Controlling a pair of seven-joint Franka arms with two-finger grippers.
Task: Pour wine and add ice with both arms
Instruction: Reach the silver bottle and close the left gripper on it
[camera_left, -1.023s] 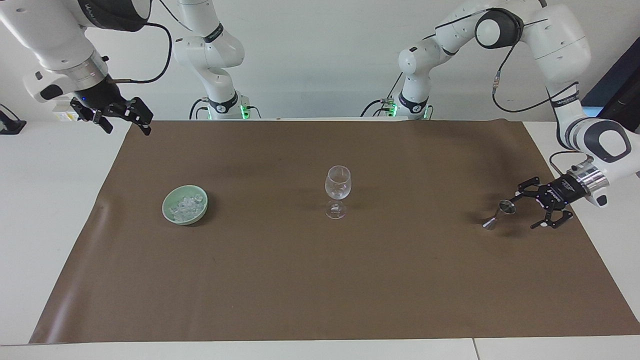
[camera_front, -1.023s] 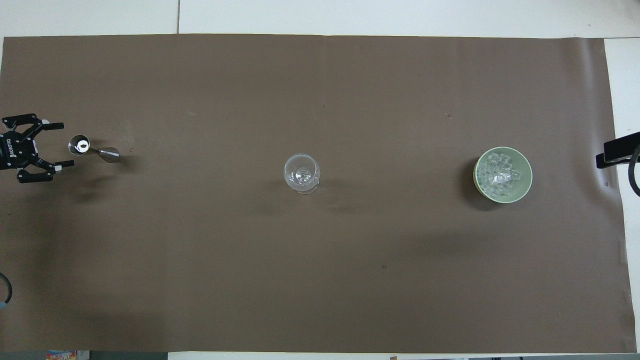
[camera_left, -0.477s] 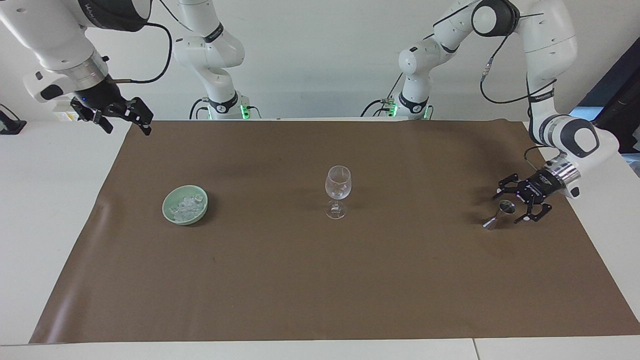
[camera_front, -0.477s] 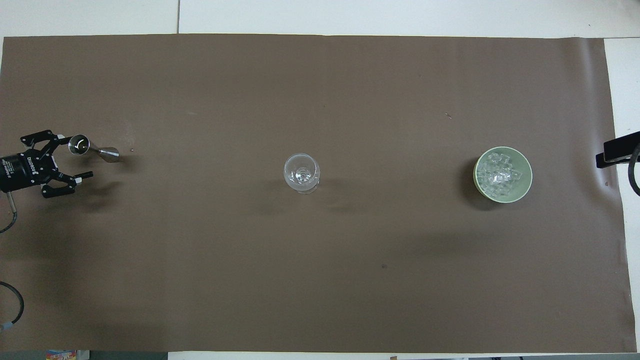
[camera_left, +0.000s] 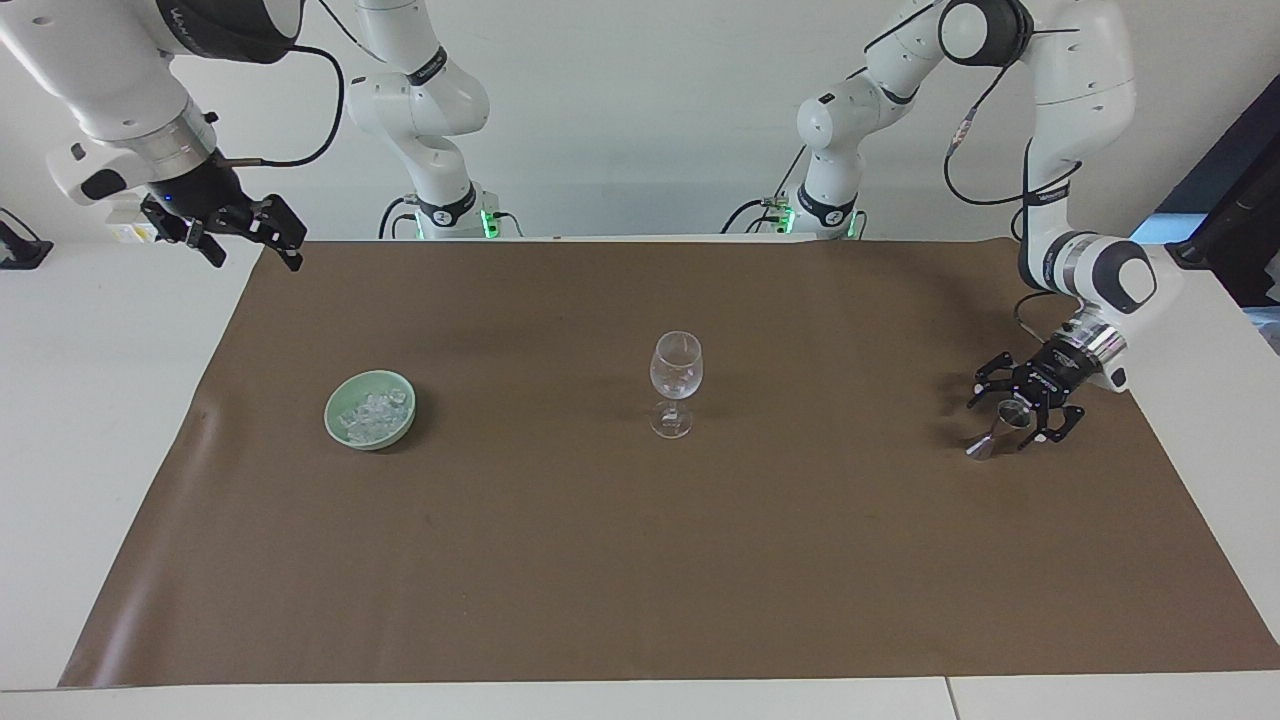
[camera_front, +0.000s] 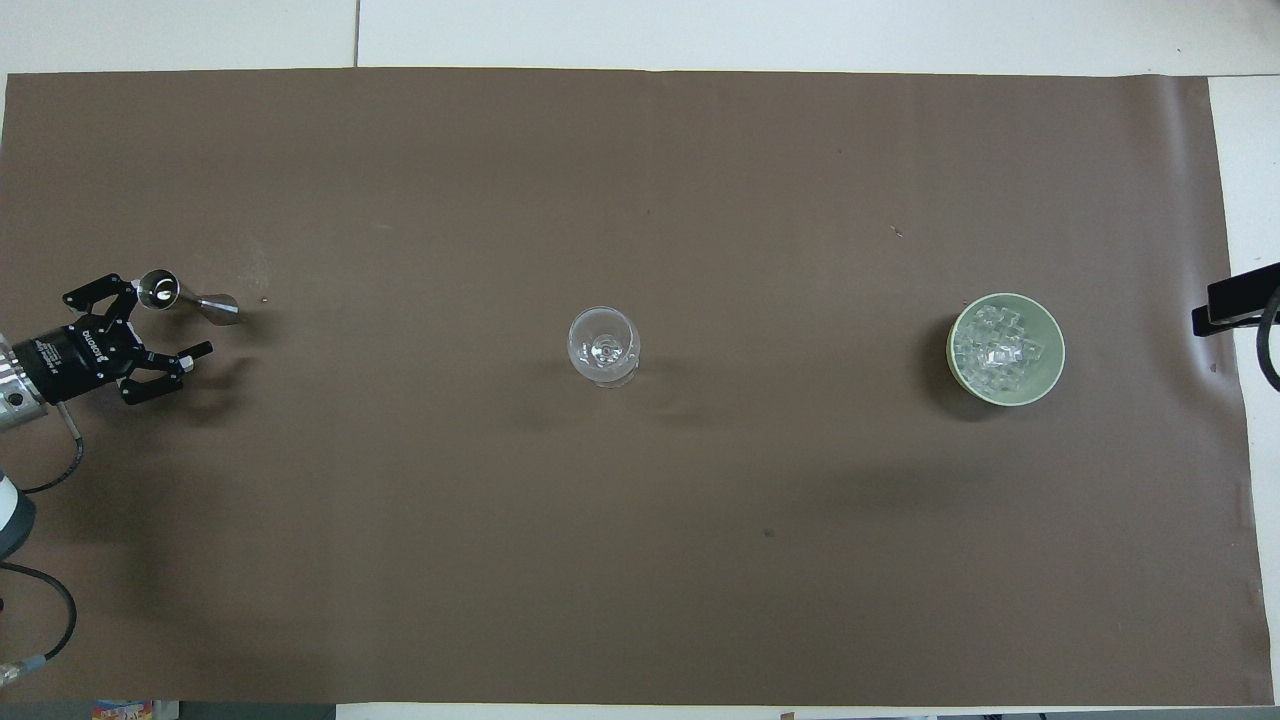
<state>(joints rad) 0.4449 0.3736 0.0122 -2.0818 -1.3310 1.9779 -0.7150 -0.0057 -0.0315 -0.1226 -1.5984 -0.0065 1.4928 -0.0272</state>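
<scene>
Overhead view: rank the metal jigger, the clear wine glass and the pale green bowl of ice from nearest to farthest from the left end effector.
From the open left end effector:
1. Small metal jigger, right beside it at the left arm's end.
2. Clear stemmed wine glass, mid-table.
3. Pale green bowl of ice, toward the right arm's end.

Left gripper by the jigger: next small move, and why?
Probably ease the left gripper a little further around the metal jigger so its stem sits between the fingers, then close. The fingers are open and flank the jigger's upper cup, with no grip yet. The wine glass stands empty mid-mat, and the right gripper waits open by the mat's side edge, away from the ice.
</scene>
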